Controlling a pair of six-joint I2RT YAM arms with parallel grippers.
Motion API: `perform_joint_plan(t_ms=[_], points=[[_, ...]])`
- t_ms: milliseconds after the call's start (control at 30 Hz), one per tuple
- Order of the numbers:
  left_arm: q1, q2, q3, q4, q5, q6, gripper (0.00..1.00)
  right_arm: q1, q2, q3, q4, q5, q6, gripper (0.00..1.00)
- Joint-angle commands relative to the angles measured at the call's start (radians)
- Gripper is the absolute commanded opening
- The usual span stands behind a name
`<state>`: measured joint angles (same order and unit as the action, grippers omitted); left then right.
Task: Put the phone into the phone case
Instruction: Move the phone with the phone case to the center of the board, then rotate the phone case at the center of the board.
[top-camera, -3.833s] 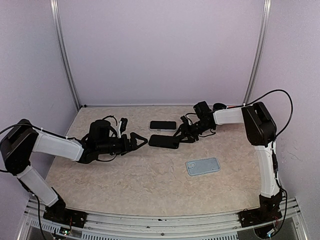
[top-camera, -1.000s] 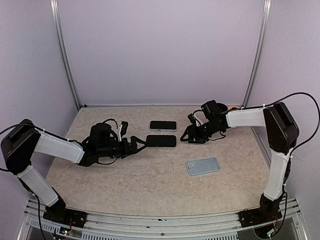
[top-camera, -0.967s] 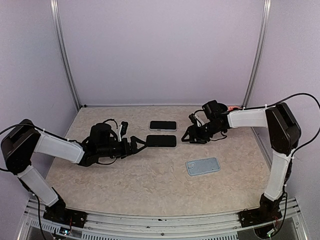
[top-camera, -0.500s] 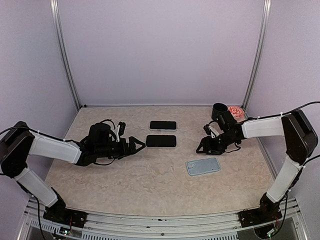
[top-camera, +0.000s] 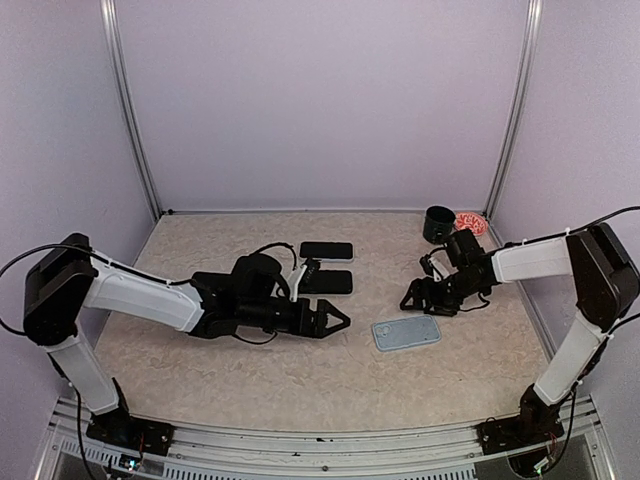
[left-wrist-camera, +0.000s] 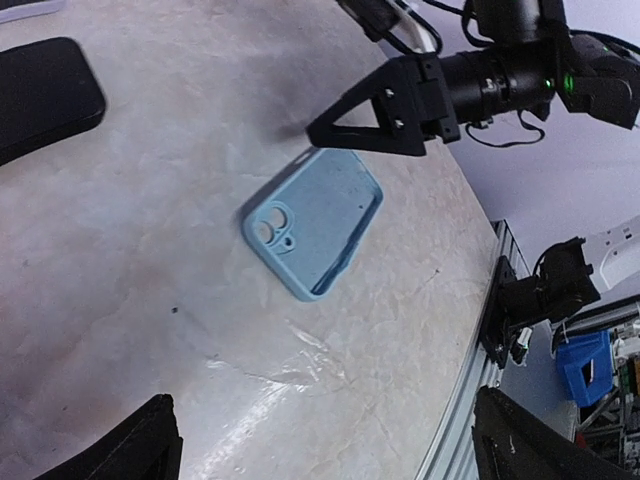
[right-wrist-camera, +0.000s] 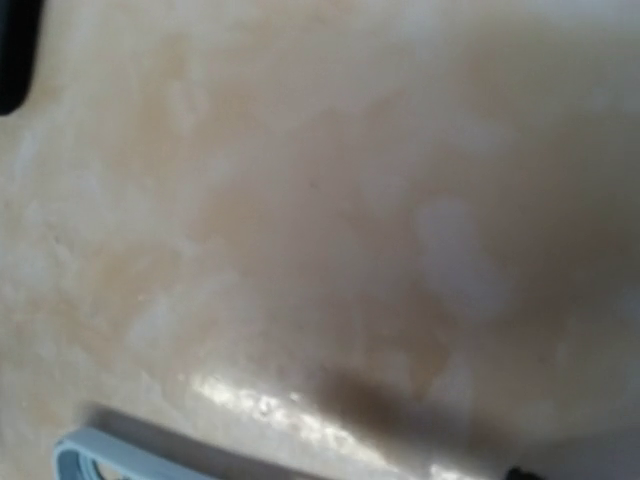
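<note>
Two wide-spread fingers (left-wrist-camera: 140, 445) on the left gripper (left-wrist-camera: 325, 400), with nothing between them. Aimed at the case (left-wrist-camera: 315, 220) from just short of it, low over the table (left-wrist-camera: 150, 250). As for the right gripper (top-camera: 408, 303): just beyond the far edge of the case, near it but apart. Its fingers are spread; no object seen in it.

Case: light blue, flat on the table, hollow side up, camera hole at the end nearer the left gripper. Phone (top-camera: 338, 283): black, flat on the table behind the left wrist, well apart from the case, partly hidden by that arm in the top view. Second phone (top-camera: 326, 251) just beyond it, with a pale rim. Neither one held.

Nothing in the case yet, so probably a moment of choosing the approach. To do it well:
- Give one job to each arm.
- Keep the right gripper beside the case, ready to pin a short edge.
- Turn the left gripper back to the phone and come down over its long sides.
- Close only once well below the top face.
- Lift level and match the camera corner to the hole.
- Seat one end first, then press the other down.
- Avoid to push the case with open fingers: light, likely to slide.
</note>
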<state>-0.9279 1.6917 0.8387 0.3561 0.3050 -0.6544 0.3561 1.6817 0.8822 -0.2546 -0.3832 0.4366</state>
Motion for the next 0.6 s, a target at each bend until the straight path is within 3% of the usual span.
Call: perform_joint_plan(t_ms=[0,133,567], points=[[-0.058,0.075,0.111,-0.061,0.024,0.087,0.99,-0.015,-0.048,-0.025,0.027,-0.014,0.000,0.87],[-0.084,0.141,0.195,-0.085,0.066,0.111,0.99,-0.023,-0.065,-0.041,0.029,-0.027,0.000,0.97],[-0.149,0.316,0.376,-0.168,0.142,0.163,0.99,-0.029,-0.083,-0.120,0.083,-0.114,0.024,0.98]])
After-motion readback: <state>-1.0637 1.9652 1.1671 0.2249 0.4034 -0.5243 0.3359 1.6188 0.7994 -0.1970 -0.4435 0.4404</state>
